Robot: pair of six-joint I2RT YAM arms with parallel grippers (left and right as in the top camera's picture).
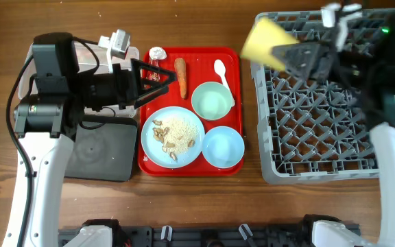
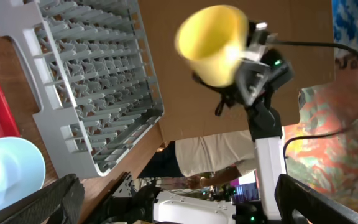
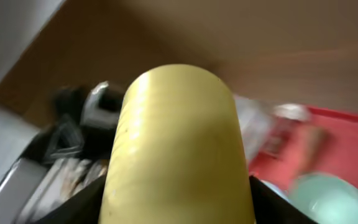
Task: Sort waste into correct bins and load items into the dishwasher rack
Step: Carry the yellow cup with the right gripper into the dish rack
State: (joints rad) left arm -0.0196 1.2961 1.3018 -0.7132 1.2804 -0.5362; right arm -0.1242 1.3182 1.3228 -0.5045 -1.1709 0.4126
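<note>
Table (image 1: 184, 20): brown wood, carries everything below.
Dishwasher rack (image 1: 307, 137): grey grid on the right side of the table, just beside the tray.
Red tray (image 1: 197, 68): centre of the table, holds the dishes and the scraps.
Dark bin (image 1: 101, 154): left of the tray, partly under the left arm.
Plate (image 1: 146, 140): pale blue, near-left part of the tray, with crumbs and shells on it.
Green bowl (image 1: 211, 101): right of the carrot, beyond the blue bowl.
Blue bowl (image 1: 223, 147): near-right corner of the tray.
Yellow cup (image 1: 262, 42): off the table, tilted and blurred, at the far-left corner of the rack.
Right gripper (image 1: 283, 53): jaws clamped on the yellow cup.
Left gripper (image 1: 164, 82): over the tray's left side beside the carrot, jaws wide and empty.
Carrot (image 1: 180, 77): far part of the tray.
Spoon (image 1: 223, 79): white, handle lying along the green bowl's right side.
Crumpled wrapper (image 1: 157, 54): far-left corner of the tray.
</note>
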